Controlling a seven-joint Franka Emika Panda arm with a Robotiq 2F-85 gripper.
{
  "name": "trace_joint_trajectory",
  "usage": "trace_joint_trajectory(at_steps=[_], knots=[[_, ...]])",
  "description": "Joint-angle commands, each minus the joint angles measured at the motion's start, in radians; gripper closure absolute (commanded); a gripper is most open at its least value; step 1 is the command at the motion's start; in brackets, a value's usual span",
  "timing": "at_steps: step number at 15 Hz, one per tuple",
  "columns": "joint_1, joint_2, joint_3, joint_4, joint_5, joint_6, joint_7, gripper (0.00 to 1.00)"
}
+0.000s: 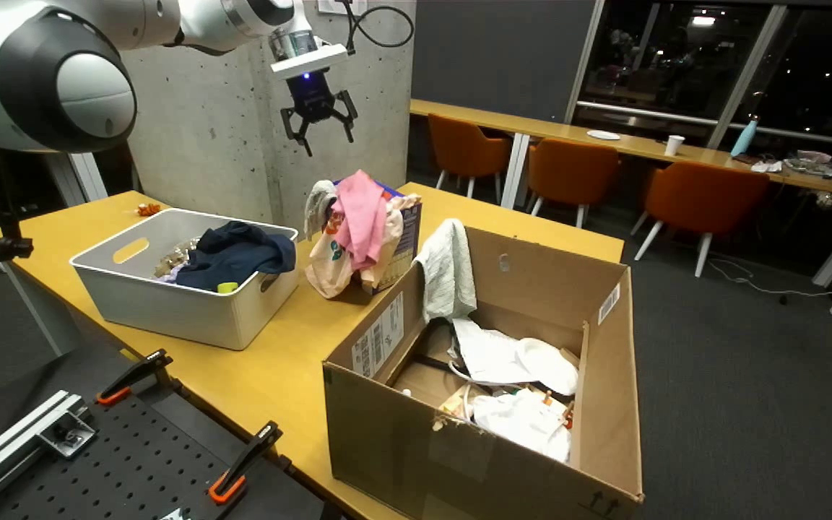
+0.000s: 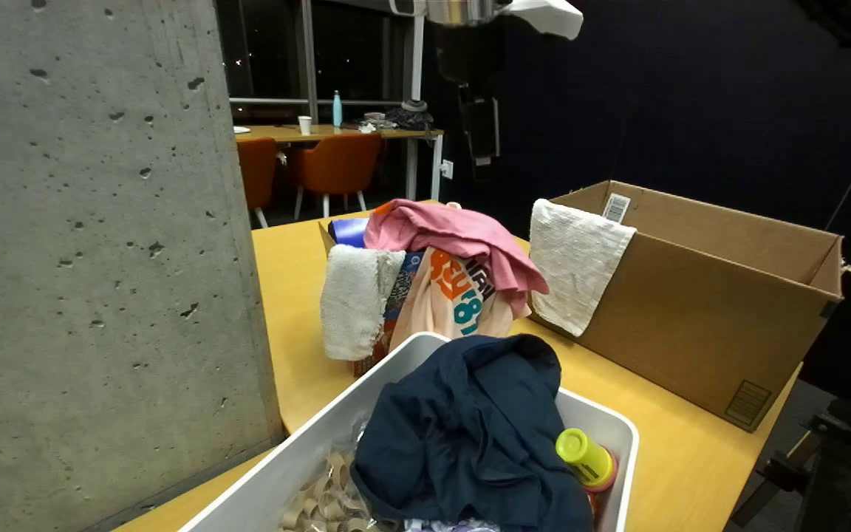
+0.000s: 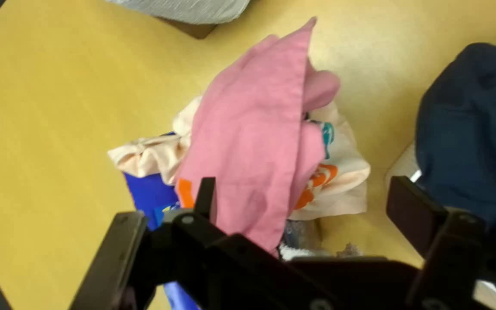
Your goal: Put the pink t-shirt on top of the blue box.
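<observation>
Exterior view: beside blue box (image 1: 403,242), white bin (image 1: 170,309) holding navy garment (image 1: 239,258) | near blue box, carton (image 1: 474,462) holding white cloths (image 1: 499,355) | pink t-shirt (image 1: 360,220) draped atop blue box, long axis sloping down its side over printed bag (image 1: 326,269) | above blue box, gripper (image 1: 329,146) pointing down, spread wide, empty

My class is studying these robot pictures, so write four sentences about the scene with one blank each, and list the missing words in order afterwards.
1. In colour, the t-shirt lying over the blue box is ____.
2. The dark garment in the plastic bin is navy ____.
3. A white towel hangs over the edge of a large box made of ____.
4. With its fingers apart, the gripper above the t-shirt is ____.
Missing words: pink; blue; cardboard; open.
</observation>
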Motion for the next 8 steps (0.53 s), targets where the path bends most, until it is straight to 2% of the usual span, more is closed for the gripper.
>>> trace_joint_trajectory(at_steps=[1, 4, 8], knots=[[0.009, -0.020, 0.034, -0.016, 0.045, -0.149, 0.082, 0.00], [0.036, 0.006, 0.061, 0.017, 0.073, -0.231, 0.191, 0.00], [0.070, 0.027, 0.080, 0.032, 0.093, -0.245, 0.316, 0.00]])
